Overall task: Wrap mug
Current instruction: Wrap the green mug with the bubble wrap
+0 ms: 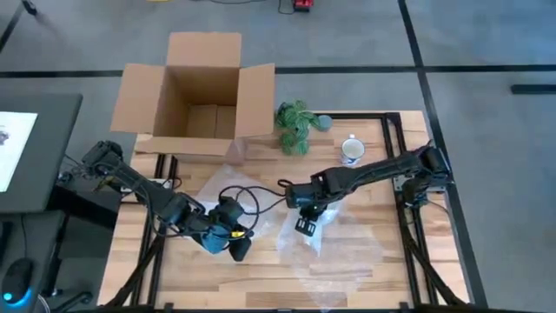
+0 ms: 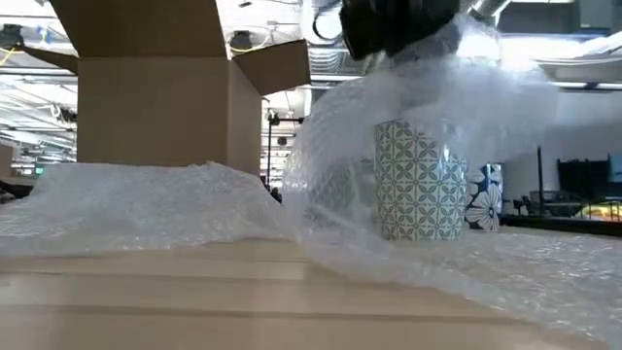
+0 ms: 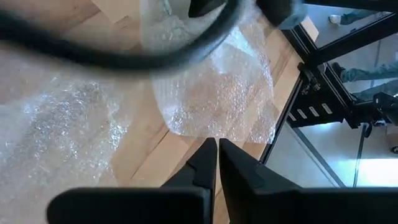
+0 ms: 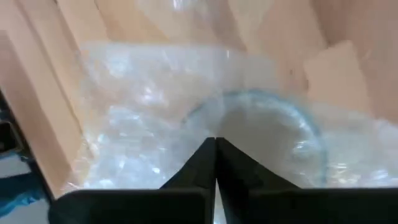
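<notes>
While the right gripper (image 4: 215,144) hangs straight above the patterned mug (image 2: 420,181), fingers pinched on the bubble wrap (image 2: 330,146) tented over it, the mug stands upright mid-bench. The left gripper (image 3: 217,152), closed and empty, waits nearer the front edge. A second mug (image 1: 351,149) sits toward the back. The wrapped mug's handle is hidden.

Both claws (image 3: 217,155) (image 4: 215,152) closed, mid-table.
</notes>
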Tool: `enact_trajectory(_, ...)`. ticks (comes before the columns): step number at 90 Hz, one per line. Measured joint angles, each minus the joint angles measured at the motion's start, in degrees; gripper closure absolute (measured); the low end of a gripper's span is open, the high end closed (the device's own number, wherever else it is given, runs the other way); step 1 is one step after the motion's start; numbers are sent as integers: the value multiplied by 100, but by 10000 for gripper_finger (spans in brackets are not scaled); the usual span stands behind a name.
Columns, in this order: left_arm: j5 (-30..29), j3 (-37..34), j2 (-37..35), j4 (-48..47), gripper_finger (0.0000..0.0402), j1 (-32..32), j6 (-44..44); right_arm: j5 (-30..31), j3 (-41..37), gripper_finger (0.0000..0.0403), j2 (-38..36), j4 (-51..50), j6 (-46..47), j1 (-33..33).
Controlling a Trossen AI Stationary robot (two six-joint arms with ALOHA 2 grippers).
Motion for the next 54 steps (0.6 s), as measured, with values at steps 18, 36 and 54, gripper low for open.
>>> enact_trajectory(18, 0, 0, 0, 0, 402, 0, 0, 461, 1056, 403, -206, -1174, -111, 48)
enact_trajectory(36, 0, 0, 0, -3, 402, 0, 0, 580, 1198, 403, -1202, -1804, 285, 154)
enact_trajectory(54, 0, 0, 0, -2, 402, 0, 0, 605, 464, 403, -2007, -2583, 1112, 376)
